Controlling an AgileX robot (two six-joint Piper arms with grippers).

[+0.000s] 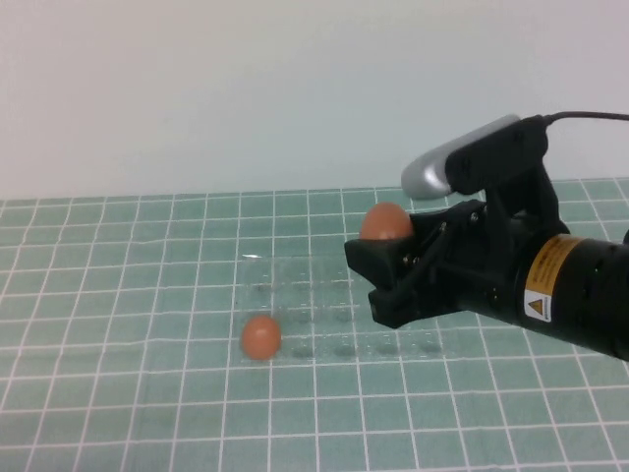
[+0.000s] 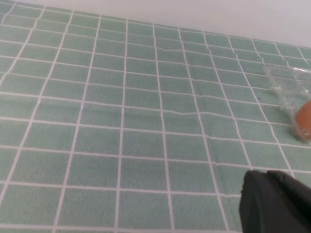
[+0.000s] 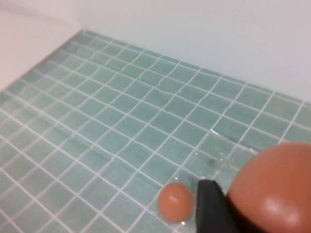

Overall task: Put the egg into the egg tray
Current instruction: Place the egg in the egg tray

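Right jaws (image 1: 378, 258) gripping smooth oval egg (image 1: 385, 222)

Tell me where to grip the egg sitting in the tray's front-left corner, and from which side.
Take the seated egg across its middle, coming straight down from above: it sits in a cup of the clear egg tray, so only its rounded top is free. The right hand hangs over the tray, already shut on the other egg. The left hand sits off to the tray's side.
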